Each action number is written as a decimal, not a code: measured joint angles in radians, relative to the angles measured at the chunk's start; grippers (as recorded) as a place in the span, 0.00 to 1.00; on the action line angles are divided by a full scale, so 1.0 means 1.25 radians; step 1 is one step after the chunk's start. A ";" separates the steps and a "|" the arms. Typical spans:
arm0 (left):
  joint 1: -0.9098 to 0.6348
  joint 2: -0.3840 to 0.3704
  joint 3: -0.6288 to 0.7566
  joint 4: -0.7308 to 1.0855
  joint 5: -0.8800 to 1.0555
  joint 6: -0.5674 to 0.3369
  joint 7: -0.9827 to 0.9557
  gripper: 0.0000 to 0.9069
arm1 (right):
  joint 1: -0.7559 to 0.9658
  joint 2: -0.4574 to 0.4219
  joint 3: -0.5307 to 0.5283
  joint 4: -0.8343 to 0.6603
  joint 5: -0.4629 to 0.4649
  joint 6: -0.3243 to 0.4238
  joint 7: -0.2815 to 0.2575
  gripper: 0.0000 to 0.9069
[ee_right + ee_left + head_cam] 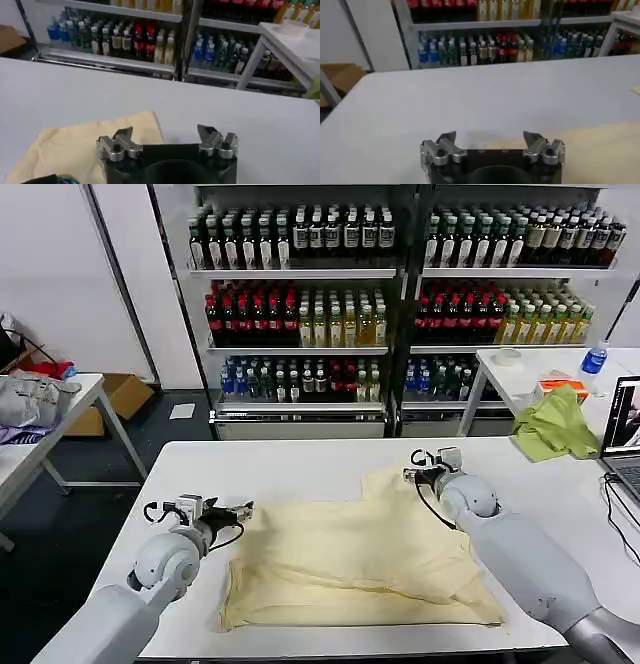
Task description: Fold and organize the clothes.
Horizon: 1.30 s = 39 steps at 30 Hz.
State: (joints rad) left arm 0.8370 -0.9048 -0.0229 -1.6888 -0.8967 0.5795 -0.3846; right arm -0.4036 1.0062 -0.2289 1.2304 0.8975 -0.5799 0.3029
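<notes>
Head view shows the T-shirt point(355, 559) lying spread and partly rumpled in the middle of the white tabletop point(300, 469), its near hem close to the front edge. The left gripper point(238, 511) hovers just off the shirt's left edge, jaws apart and holding nothing. The right gripper point(412, 474) sits at the shirt's far corner, just beside the cloth, jaws likewise apart and empty. From where I stand, the job looks barely begun: the shirt is flat but not yet folded. To do this step well, I'd say each gripper should come down on a single layer right at the shirt's edge, pinch both sides at matching spots, and lift evenly so the fold lands straight rather than dragging wrinkles across.
</notes>
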 measured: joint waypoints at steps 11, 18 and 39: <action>-0.012 -0.006 0.019 0.027 -0.005 0.000 0.004 0.02 | 0.024 0.030 -0.013 -0.054 0.002 0.002 -0.021 0.34; -0.004 -0.007 0.020 0.025 -0.002 -0.002 0.009 0.02 | 0.024 0.035 -0.021 -0.064 0.003 0.003 -0.036 0.00; 0.010 -0.008 0.016 0.013 -0.006 -0.003 0.026 0.02 | 0.001 0.035 -0.001 -0.053 0.006 0.021 -0.050 0.00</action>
State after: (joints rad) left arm 0.8498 -0.9149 -0.0028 -1.6730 -0.9038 0.5759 -0.3516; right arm -0.4023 1.0498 -0.2306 1.1639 0.9054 -0.5540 0.2403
